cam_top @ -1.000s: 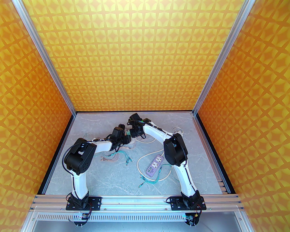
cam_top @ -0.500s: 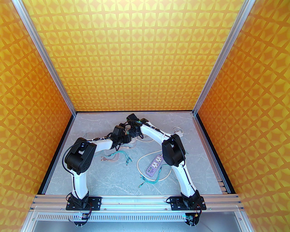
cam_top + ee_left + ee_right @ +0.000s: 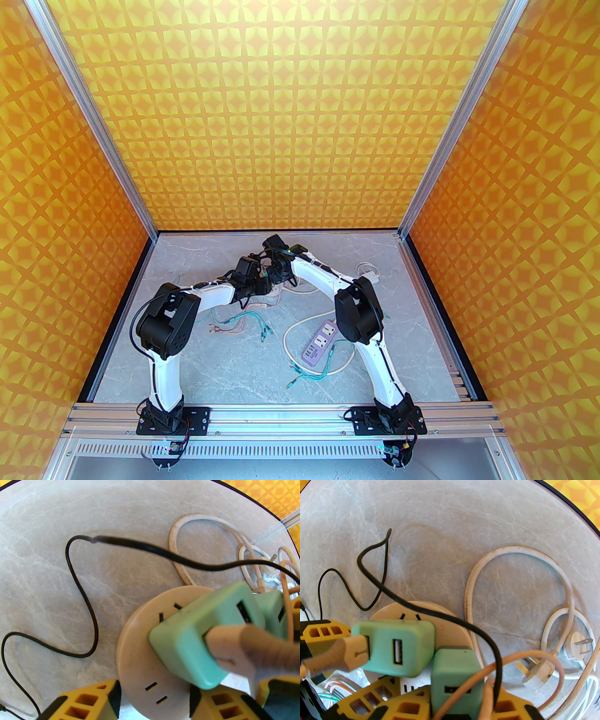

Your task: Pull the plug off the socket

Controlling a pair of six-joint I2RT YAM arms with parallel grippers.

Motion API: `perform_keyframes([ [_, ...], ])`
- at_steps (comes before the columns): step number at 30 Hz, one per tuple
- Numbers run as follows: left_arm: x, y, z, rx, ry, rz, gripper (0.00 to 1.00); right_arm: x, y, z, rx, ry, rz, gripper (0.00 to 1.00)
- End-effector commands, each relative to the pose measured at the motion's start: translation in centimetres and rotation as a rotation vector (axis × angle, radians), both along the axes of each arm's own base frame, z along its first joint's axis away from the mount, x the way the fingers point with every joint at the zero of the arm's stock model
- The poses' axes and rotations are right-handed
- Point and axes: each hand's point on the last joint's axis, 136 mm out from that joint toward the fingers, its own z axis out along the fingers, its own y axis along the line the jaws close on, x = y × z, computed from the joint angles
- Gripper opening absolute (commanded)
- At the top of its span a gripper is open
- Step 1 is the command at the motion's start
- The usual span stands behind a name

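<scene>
I note: bench point(image 3: 46, 538) smooth, marble-look, slight sheen; socket point(image 3: 136, 648) matt cream plastic, scuffed; plug point(image 3: 454, 674) matt mint plastic.

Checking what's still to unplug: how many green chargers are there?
2. One green charger, a beige cable in it, sits on the round socket; the second charger is right beside it, between the right tool's fingers. Others may be hidden.

Left arm point(image 3: 213, 297) and right arm point(image 3: 318, 276) both reach forward and bend inward, wrists almost touching; left gripper point(image 3: 154, 691) tipped down, fingers clamped either side of the round socket point(image 3: 138, 644); right gripper point(image 3: 459, 700) tipped down too, pinching a green plug point(image 3: 454, 674).
</scene>
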Motion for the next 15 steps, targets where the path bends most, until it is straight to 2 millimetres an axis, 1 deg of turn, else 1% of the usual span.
perform_keyframes([
  [1,-4.3,2.5,-8.1,0.182,0.226,-0.01,0.52,-3.4,4.9,-0.1,0.122,0.084,0.122,0.29],
  [4,-4.4,2.3,-8.1,0.188,0.245,-0.016,0.48,-2.9,3.7,-0.8,0.146,0.113,0.071,0.29],
  [6,-4.3,2.2,-8.2,0.203,0.27,-0.011,0.48,-2.8,3.7,-0.8,0.17,0.119,0.063,0.29],
  [9,-4.3,2.1,-8.3,0.226,0.29,-0.012,0.44,-2.8,3.8,-0.5,0.191,0.115,0.058,0.3],
  [10,-4.3,2.1,-8.4,0.248,0.3,-0.016,0.39,-2.7,3.9,-0.3,0.199,0.112,0.058,0.3],
  [15,-4.7,2.1,-8.5,0.28,0.323,-0.015,0.4,-2.5,3.9,0.5,0.228,0.107,0.055,0.3],
])
